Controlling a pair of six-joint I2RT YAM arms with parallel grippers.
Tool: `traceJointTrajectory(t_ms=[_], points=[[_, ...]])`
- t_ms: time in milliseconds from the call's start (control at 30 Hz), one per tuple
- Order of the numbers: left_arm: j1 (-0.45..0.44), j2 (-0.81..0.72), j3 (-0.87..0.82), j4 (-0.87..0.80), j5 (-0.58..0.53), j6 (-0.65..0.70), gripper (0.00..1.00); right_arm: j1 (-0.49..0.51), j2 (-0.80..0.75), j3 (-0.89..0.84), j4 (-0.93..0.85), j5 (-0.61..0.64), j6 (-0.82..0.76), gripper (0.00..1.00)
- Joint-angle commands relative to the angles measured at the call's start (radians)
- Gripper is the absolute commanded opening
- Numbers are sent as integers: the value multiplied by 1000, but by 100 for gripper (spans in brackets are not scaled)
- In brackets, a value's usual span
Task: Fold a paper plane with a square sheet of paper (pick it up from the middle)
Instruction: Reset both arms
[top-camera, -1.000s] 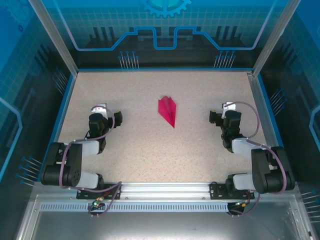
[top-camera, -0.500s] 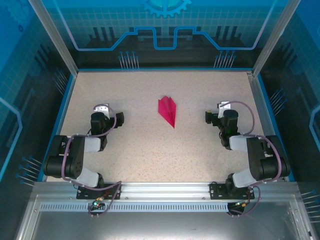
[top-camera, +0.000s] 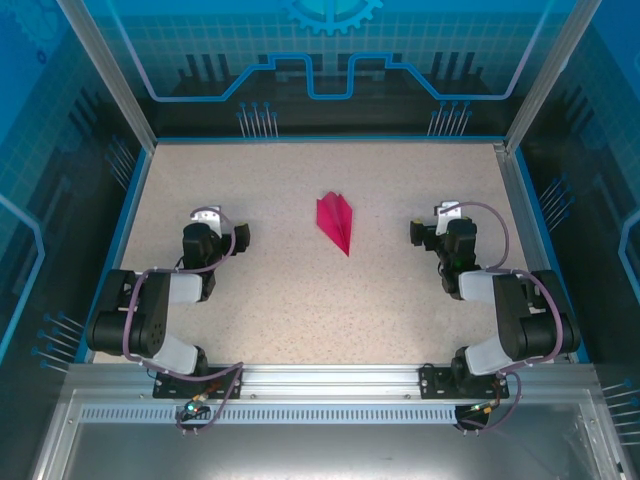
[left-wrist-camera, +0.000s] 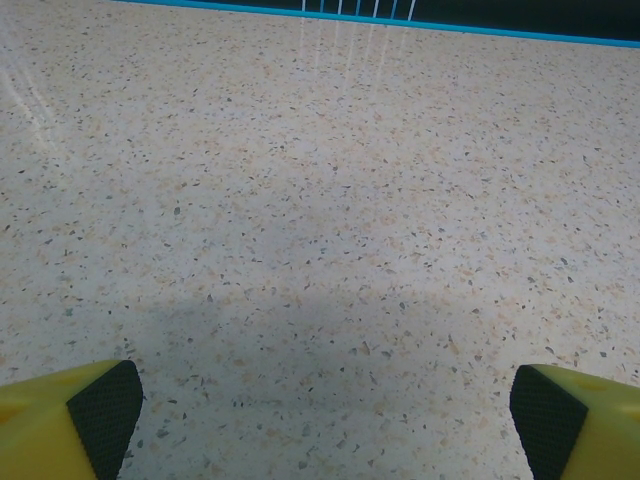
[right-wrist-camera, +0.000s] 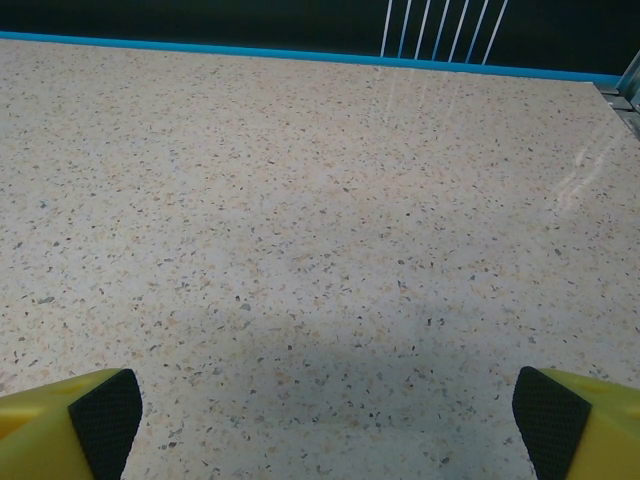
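Risk: thin magenta paper plane (top-camera: 337, 222), a narrow creased dart, lies loose on the speckled, slightly glossy tabletop (top-camera: 300, 300), between left tool (left-wrist-camera: 322, 405) and right tool (right-wrist-camera: 325, 410), well apart from both. Both tools spread wide, holding nothing. A stray sweep could skid or crush it; creases may spring open.

**Both arms folded back, jaws wide**

From the top camera I see my left arm (top-camera: 150, 315) folded at 8 o'clock, elbow doubled back near its base, wrist aimed toward 12. My right arm (top-camera: 520, 320) mirrors it at 4 o'clock. The left gripper (left-wrist-camera: 320, 420) hangs low, jaws spread wide and empty, black pads (left-wrist-camera: 105, 410) far apart. The right gripper (right-wrist-camera: 320, 420) reads the same, gaping and empty.
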Motion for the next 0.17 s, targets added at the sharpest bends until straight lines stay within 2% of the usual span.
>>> traceJointTrajectory(t_ms=[0,133], points=[[-8,10,28,12,25,21,98,0,10,-9,39,-16,-16,99],[-8,9,26,18,25,21,99,-1,10,-13,45,-18,-19,99]])
